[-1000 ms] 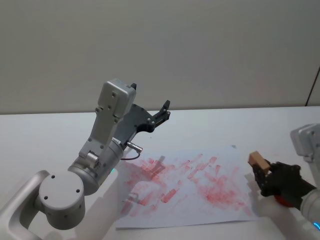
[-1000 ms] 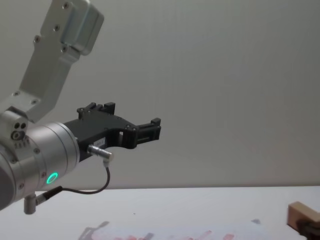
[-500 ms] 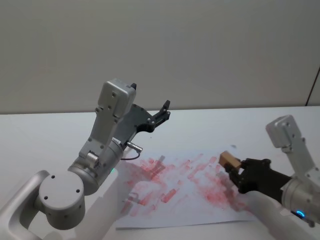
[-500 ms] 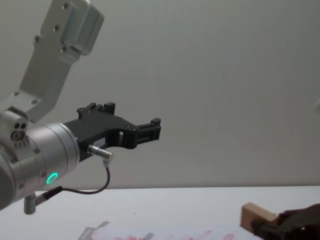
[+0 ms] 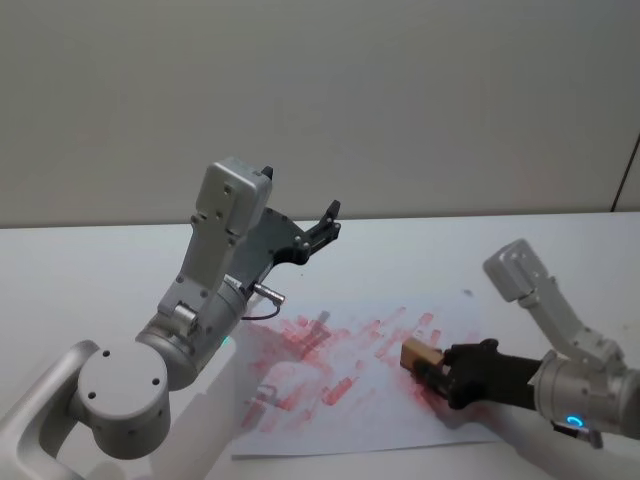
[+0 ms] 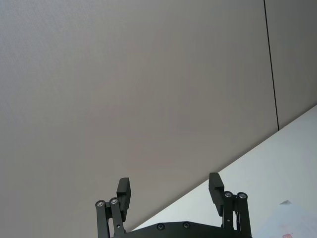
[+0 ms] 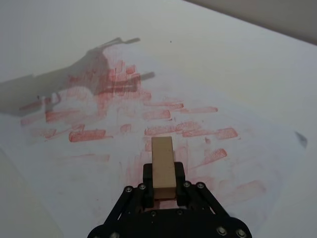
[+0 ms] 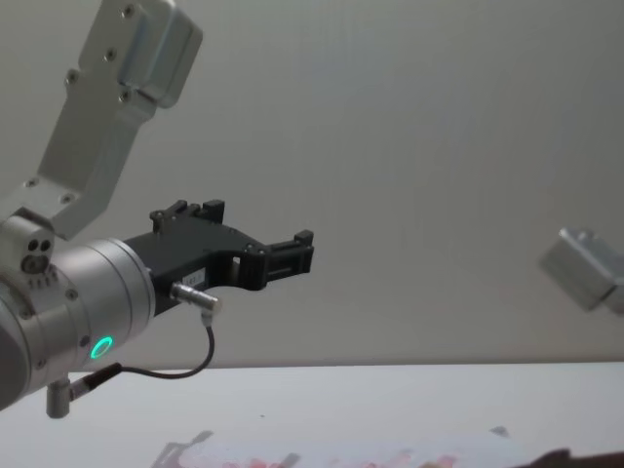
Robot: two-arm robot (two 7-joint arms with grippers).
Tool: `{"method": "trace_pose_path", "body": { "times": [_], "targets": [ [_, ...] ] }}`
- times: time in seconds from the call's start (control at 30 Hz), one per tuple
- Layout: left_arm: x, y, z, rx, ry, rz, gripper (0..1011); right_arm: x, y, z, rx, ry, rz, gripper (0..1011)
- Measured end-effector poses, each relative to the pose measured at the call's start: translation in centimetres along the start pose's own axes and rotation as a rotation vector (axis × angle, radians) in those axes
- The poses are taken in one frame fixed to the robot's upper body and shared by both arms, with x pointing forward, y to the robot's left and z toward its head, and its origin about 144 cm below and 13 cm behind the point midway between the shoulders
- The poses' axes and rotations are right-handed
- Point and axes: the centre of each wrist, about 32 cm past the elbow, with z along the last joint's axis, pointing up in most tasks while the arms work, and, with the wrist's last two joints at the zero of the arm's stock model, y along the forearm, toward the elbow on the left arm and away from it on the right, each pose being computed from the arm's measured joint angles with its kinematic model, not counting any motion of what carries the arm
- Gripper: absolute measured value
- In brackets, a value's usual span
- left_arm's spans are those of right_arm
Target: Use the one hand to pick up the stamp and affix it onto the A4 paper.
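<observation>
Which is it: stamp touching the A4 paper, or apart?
Cannot tell. In the head view the stamp, held by the right gripper, overlaps the A4 paper, but its lower face is hidden there and in the right wrist view.

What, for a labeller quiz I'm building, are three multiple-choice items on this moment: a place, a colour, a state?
1. Where is the stamp? A) over the A4 paper B) on bare table beside it C) inside a box
2. What colour are the ink marks? A) blue B) red-pink C) black
3. The left gripper is: A) shut on the stamp B) open, empty C) pressing the paper
Answers: A, the right gripper holds it above the inked sheet; B, the smudges are red-pink; B, its fingers stand apart in the air.
</observation>
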Motion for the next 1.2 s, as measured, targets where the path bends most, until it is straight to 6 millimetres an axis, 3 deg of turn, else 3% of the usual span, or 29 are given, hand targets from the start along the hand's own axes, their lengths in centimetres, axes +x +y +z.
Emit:
{"method": "trace_pose_path", "body": {
  "times": [0.63,1.2],
  "targets": [
    [0.0,0.0,0.0,0.000,0.000,0.000,1001,0.8,1.4,0.8,-0.093,-0.042,0.060,217],
    [0.0,0.0,0.0,0.000,0.000,0.000,1001,0.2,1.0,2.3,0.009,-0.180,0.020,217]
  ]
}}
